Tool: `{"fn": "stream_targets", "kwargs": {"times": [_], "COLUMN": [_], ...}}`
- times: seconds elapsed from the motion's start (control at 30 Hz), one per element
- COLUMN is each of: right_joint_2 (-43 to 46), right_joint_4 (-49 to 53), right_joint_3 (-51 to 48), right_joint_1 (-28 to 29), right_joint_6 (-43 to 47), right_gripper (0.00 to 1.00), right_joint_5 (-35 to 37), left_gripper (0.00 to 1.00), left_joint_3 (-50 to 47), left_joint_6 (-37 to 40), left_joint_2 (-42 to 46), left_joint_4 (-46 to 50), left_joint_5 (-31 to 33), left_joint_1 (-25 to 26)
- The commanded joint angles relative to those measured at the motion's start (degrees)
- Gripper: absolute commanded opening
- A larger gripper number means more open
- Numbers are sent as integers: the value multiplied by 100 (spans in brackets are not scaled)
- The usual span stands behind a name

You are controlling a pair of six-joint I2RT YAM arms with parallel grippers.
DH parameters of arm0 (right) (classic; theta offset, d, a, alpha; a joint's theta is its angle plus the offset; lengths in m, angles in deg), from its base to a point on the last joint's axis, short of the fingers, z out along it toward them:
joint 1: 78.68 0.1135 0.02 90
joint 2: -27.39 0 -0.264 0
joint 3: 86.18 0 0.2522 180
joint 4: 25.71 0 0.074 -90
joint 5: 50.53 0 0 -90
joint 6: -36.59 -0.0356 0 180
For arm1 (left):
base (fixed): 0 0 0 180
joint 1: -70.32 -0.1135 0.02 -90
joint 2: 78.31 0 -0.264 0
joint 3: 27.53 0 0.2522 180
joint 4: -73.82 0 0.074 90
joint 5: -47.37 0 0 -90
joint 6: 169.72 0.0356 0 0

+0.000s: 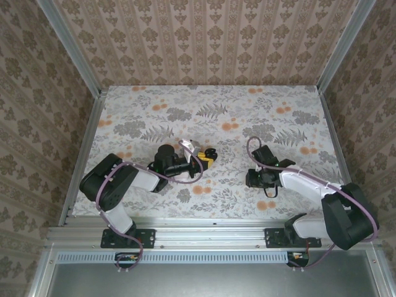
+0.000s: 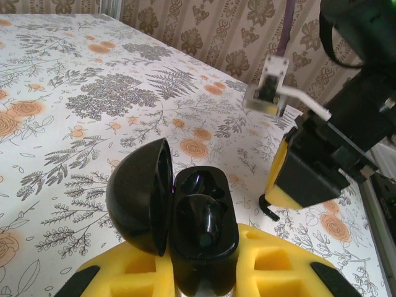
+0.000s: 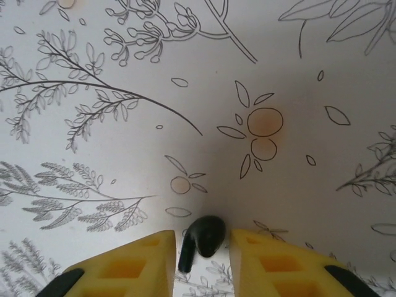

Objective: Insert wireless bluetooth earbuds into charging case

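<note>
Top external view: on the left, the left claw [image 1: 207, 158] reaches toward the middle of the flowered table [image 1: 247, 111], well above the surface. It is closed on a small black case [image 1: 212, 153] that shows just past its yellow fingers.

In the left wrist view the case [image 2: 204, 229] stands between the two yellow foam pads [image 2: 281, 266], clamped on both sides. Its rounded lid [image 2: 139, 198] is swung open to the left and stands nearly upright. The inside of the case is glossy and dark; whether an earbud sits in either hollow cannot be told.

Further right in the same view, the right claw [image 2: 291, 198] points down at the table. A small black curved earbud [image 2: 268, 211] lies just beneath its tip.

From above, the right claw [image 1: 255, 179] sits right of centre, well apart from the left one and close to the table.

The right wrist view shows the earbud [image 3: 204, 235] lying on the table between the two yellow fingers [image 3: 133, 266]. The fingers stand apart with a narrow gap on each side of it, so the claw is not yet gripping.
</note>
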Motion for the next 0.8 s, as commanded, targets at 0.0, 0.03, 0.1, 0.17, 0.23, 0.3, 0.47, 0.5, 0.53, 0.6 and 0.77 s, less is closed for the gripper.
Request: {"fn": "stream_targets", "kwargs": {"times": [0.0, 0.03, 0.1, 0.17, 0.23, 0.3, 0.47, 0.5, 0.53, 0.6, 0.77], "right_joint_2": [-110, -184, -334, -490, -758, -969, -1454, -1581, -1714, -1987, -2401], "right_joint_4": [1290, 1656, 2265, 2732, 3110, 3290, 3021, 2929, 2863, 2789, 2529], "right_joint_3": [809, 1079, 1520, 1855, 2132, 2326, 2403, 2404, 2393, 2390, 2301], "right_joint_1": [-136, -211, -322, -440, -521, -534, -585, -587, -591, -597, -596], "right_joint_6": [-39, -86, -279, -442, -589, -722, -912, -912, -904, -877, -823], "right_gripper": [32, 32, 33, 34, 34, 35, 36, 36, 37, 36, 36], "right_joint_5": [-147, -229, -255, -372, -452, -503, -717, -747, -768, -783, -872], "left_gripper": [6, 6, 6, 6, 6, 6, 7, 6, 7, 7, 7], "left_joint_3": [102, 102, 110, 116, 119, 119, 121, 128, 126, 119, 110], "left_joint_6": [169, 174, 185, 203, 220, 228, 294, 310, 312, 318, 360], "left_joint_2": [175, 194, 213, 228, 240, 255, 313, 342, 361, 376, 412], "left_joint_4": [50, 62, 90, 115, 140, 163, 242, 272, 297, 309, 389], "left_joint_5": [-28, -34, -37, -37, -42, -37, -23, -17, -23, -28, -11], "left_joint_1": [-9, -10, -10, -14, -10, -10, -20, -27, -36, -45, -53]}}
